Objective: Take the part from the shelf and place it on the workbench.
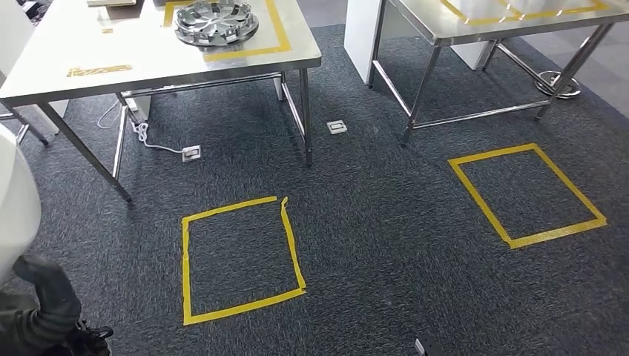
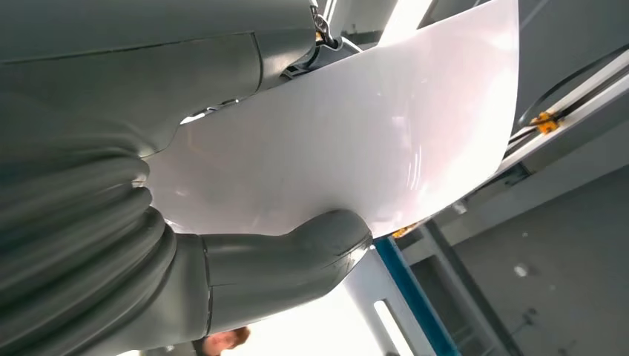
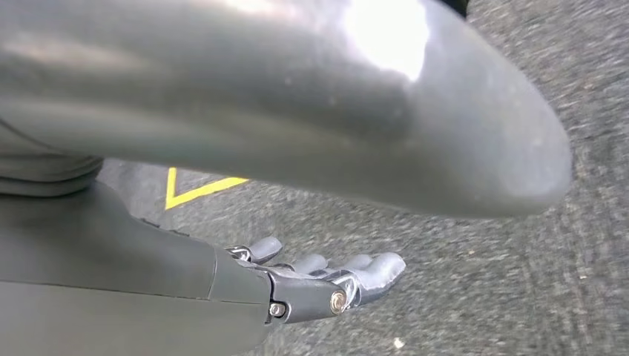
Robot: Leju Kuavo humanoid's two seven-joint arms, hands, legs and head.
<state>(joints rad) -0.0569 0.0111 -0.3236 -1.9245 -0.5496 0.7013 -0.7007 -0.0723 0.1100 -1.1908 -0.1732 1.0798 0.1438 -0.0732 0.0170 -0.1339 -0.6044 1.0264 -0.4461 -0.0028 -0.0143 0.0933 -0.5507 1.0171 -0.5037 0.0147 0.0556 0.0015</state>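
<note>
A white, smooth, curved part [image 1: 15, 200] stands at the left edge of the head view, with my dark left hand [image 1: 46, 308] under it. The left wrist view shows that white part [image 2: 356, 141] close up, gripped between my thick grey thumb [image 2: 297, 252] and the fingers on its other side. My right hand [image 3: 326, 282] hangs over the dark carpet with its fingers stretched out and nothing in it. A steel workbench [image 1: 148, 63] stands ahead to the left, some way from both hands.
A silver wheel hub [image 1: 216, 22] lies inside a yellow tape outline on the workbench. A second steel table [image 1: 460, 30] stands at the right. Two yellow tape squares [image 1: 237, 259] [image 1: 527, 194] mark the carpet. A white cable and floor sockets [image 1: 190, 153] lie under the left table.
</note>
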